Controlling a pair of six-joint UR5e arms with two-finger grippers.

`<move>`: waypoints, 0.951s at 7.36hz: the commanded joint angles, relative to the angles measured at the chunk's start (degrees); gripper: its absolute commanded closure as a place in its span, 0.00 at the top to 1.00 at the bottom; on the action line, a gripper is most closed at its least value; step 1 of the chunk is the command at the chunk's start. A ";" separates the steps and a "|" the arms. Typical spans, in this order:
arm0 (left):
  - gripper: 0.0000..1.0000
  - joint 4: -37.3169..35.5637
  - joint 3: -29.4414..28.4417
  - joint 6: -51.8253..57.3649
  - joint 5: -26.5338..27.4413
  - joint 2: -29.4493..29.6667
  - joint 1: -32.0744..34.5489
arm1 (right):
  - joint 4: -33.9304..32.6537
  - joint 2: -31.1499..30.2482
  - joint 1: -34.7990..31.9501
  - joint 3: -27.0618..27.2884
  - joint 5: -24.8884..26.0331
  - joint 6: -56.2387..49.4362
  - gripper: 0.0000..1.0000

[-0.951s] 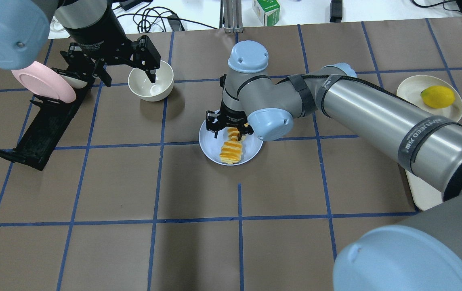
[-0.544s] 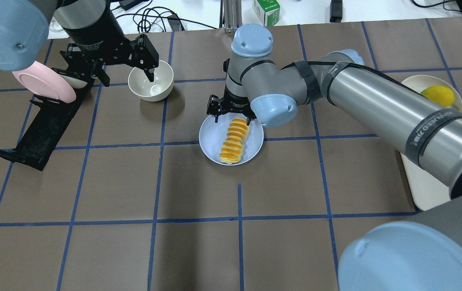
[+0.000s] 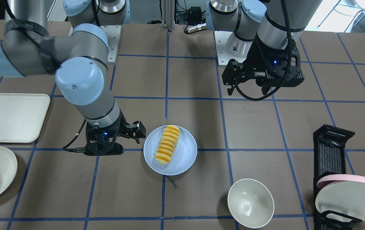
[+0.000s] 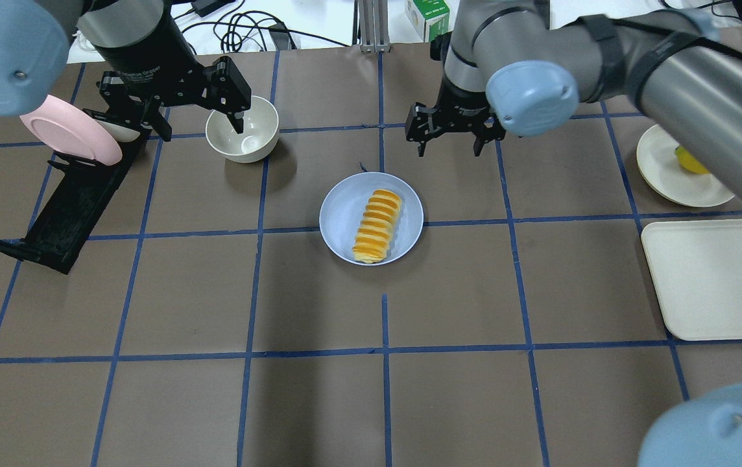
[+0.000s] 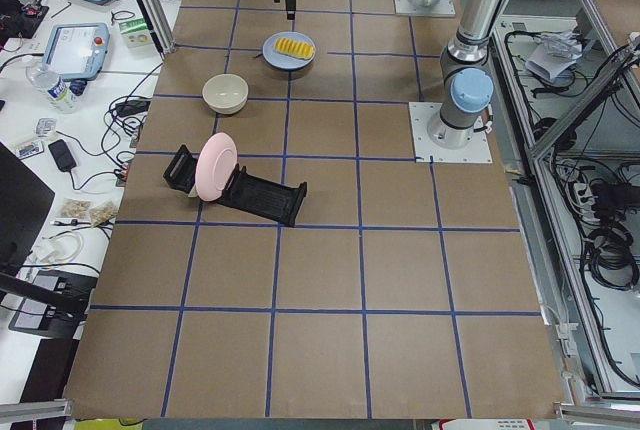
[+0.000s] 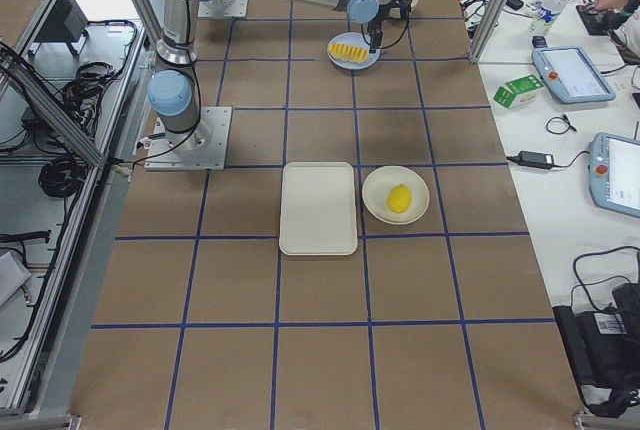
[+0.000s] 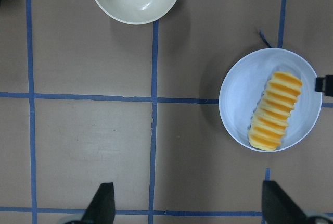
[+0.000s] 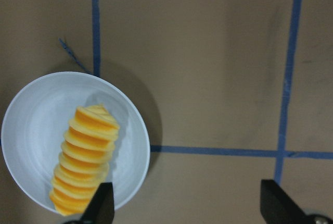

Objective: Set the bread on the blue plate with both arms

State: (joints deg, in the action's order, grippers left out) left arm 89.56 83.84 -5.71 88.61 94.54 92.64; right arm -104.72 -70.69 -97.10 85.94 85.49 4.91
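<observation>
The bread (image 4: 377, 226) lies in full sight on the blue plate (image 4: 342, 217) near the middle of the table (image 4: 319, 402). In the overhead view its length runs from 1 o'clock to 7 o'clock, the 7 o'clock end close to the rim, and neither hand touches it. In the left wrist view a black piece at the plate's 3 o'clock side is cut by the frame edge and too small to name. The right hand (image 4: 447, 150) hangs off the plate at about 1 o'clock, its fingers spread wide with nothing between them; only the two fingertips show at the bottom of its wrist view. At 10 o'clock from the plate, well apart, stands the bowl (image 4: 257, 139), its glossy inside showing. The left hand (image 4: 202, 126) hangs there, fingers wide apart and gripping nothing, and one finger covers part of the bowl's rim from above; it hangs well above the bowl and does not touch it. Farther out at 9 o'clock a black rack (image 4: 72, 201) holds the pink plate (image 4: 69, 130) on edge, its top hidden behind the left arm's joint cap. Toward 2 o'clock the right arm (image 4: 669, 71) covers part of the cream plate (image 4: 669, 181) and most of the yellow fruit (image 4: 689, 160) on it; the right side view shows the fruit whole, near that plate's centre. A cream tray (image 4: 708, 279) lies just beside that plate, at 4 o'clock from the bread.
</observation>
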 commanded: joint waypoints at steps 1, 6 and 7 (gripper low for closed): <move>1.00 0.00 0.36 0.00 -0.02 -0.41 0.00 | 11.06 -7.93 3.40 -0.07 3.62 -5.08 1.00; 1.00 0.09 0.18 0.52 2.78 0.29 -0.18 | 15.17 -16.50 2.70 0.90 5.03 -4.30 1.00; 1.00 0.18 0.01 0.53 2.80 0.29 0.00 | 15.25 -14.06 2.70 -0.32 5.38 -4.03 1.00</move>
State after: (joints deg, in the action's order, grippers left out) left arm 89.67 84.05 -5.34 90.82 94.75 92.55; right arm -89.46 -86.64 -94.34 86.47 90.47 0.52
